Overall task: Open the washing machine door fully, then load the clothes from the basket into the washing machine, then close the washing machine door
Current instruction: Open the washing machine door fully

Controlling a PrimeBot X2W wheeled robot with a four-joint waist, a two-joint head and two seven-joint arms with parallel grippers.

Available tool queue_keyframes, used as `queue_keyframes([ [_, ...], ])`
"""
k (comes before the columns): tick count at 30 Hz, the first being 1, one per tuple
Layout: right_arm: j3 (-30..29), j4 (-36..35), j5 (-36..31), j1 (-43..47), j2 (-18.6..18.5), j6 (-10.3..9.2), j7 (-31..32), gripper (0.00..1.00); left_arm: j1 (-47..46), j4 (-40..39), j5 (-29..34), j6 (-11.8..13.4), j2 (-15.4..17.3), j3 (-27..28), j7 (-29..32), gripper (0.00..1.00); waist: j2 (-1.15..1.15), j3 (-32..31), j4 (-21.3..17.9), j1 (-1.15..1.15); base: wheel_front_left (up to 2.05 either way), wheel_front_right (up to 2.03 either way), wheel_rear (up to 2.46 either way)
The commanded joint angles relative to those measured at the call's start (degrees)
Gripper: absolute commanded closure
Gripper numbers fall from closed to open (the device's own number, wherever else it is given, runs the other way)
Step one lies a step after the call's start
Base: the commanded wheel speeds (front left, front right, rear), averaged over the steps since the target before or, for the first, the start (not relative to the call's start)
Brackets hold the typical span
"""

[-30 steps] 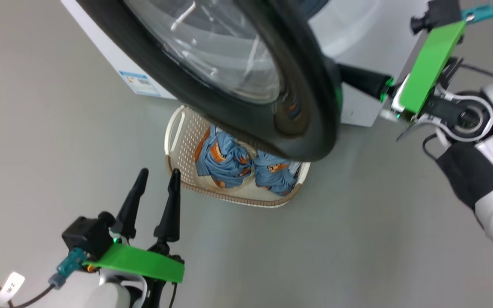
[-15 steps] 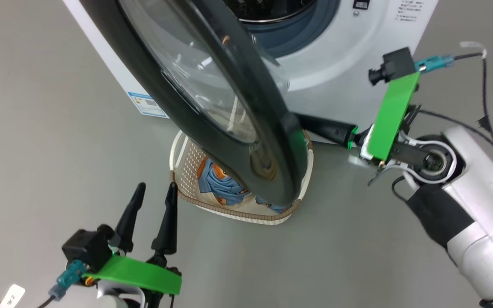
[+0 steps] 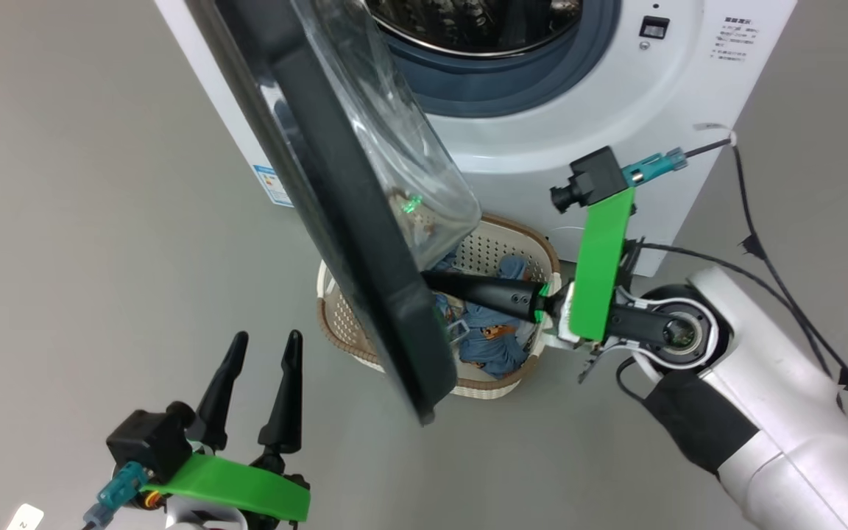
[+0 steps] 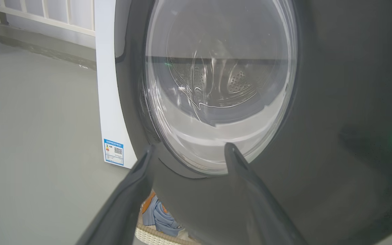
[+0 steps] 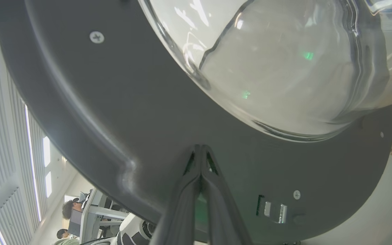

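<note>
Grippers: right gripper (image 3: 431,280) pinched together, empty, tips on the inner black rim of the washing machine door (image 3: 350,221); left gripper (image 3: 266,338) spread, empty, at 7 o'clock of the door.
Basket (image 3: 512,232): at 6 o'clock of the washing machine (image 3: 578,147), clothes (image 3: 494,342) inside, half hidden by the door.
Sticker (image 3: 271,184): blue, print too small to read.

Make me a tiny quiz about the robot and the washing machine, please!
1. Fill in: the left gripper is open; the right gripper is ____.
2. The clothes are: A) in the left gripper B) in the basket C) in the right gripper.
3. True or false: the washing machine door is closed.

Key: 1 shut; 2 B; 3 false.
</note>
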Motion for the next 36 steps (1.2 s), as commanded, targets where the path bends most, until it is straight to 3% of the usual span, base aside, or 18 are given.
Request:
queue_keyframes([
  [1, 0.9, -2.2, -0.6, 1.3, 2.0, 0.09, 0.4, 1.00, -0.1, -1.3, 0.3, -0.1, 1.0, 2.0, -0.4, 0.00, 0.00, -0.2, 0.3, 0.00, 0.00, 0.00, 0.00],
  [8, 1.4, -2.1, -1.8, 2.0, 2.8, 0.09, -0.2, 1.00, 0.0, -1.1, 0.5, -0.1, 1.0, 2.4, -0.4, 0.00, 0.00, -0.8, 0.4, 0.00, 0.00, 0.00, 0.00],
  [13, 1.0, -2.3, -4.0, 3.2, 1.7, 0.09, -3.9, 1.00, 0.3, -0.5, 1.0, -0.1, 1.0, 2.1, -0.4, 0.00, 0.00, -2.0, -1.2, 0.00, 0.00, 0.00, 0.00],
  [14, 1.0, -2.3, -4.2, 3.6, 1.4, 0.09, -4.6, 0.95, 0.3, -0.3, 1.1, -0.1, 1.0, 2.0, -0.4, 0.00, 0.00, -2.3, -1.6, 0.00, 0.00, 0.00, 0.00],
  [15, 0.9, -2.4, -4.4, 4.0, 1.1, 0.09, -5.5, 0.84, 0.3, -0.1, 1.2, -0.1, 1.2, 2.0, -0.4, 0.00, 0.00, -2.5, -2.0, 0.00, 0.00, 0.00, 0.00],
  [16, 0.7, -2.4, -4.7, 4.4, 0.8, 0.09, -6.5, 0.65, 0.4, 0.0, 1.1, -0.1, 1.4, 2.0, -0.4, 0.00, 0.00, -2.8, -2.4, 0.00, 0.00, 0.00, 0.00],
  [17, 0.7, -2.4, -4.8, 4.9, 0.5, 0.09, -7.3, 0.55, 0.5, 0.1, 1.1, -0.1, 1.7, 1.9, -0.4, 0.00, 0.00, -3.1, -2.9, 0.00, 0.00, 0.00, 0.00],
  [18, 0.7, -2.5, -4.9, 5.4, 0.1, 0.09, -8.0, 0.51, 0.6, 0.2, 1.1, -0.1, 2.1, 1.9, -0.4, 0.00, 0.00, -3.4, -3.4, 0.00, 0.00, 0.00, 0.00],
  [19, 0.6, -2.6, -5.1, 5.8, -0.3, 0.09, -8.9, 0.39, 0.7, 0.3, 1.0, -0.1, 2.5, 2.0, -0.4, 0.00, 0.00, -3.6, -3.9, 0.00, 0.00, 0.00, 0.00],
  [20, 0.5, -2.6, -5.3, 6.3, -0.7, 0.09, -9.9, 0.16, 0.8, 0.4, 0.9, -0.1, 2.9, 2.0, -0.4, 0.00, 0.00, -3.9, -4.3, 0.00, 0.00, 0.00, 0.00],
  [21, 0.5, -2.7, -5.4, 6.8, -1.1, 0.09, -10.7, 0.00, 0.9, 0.4, 0.8, -0.1, 3.3, 2.0, -0.4, 0.00, 0.00, -4.1, -4.8, 0.00, 0.00, 0.00, 0.00],
  [36, 0.8, -3.1, -5.8, 15.2, -6.5, 0.09, -23.0, 0.00, 4.4, -0.2, -0.1, -0.1, 7.2, 4.5, -0.4, 0.00, 0.00, -8.0, -11.6, 0.00, 0.00, 0.00, 0.00],
])
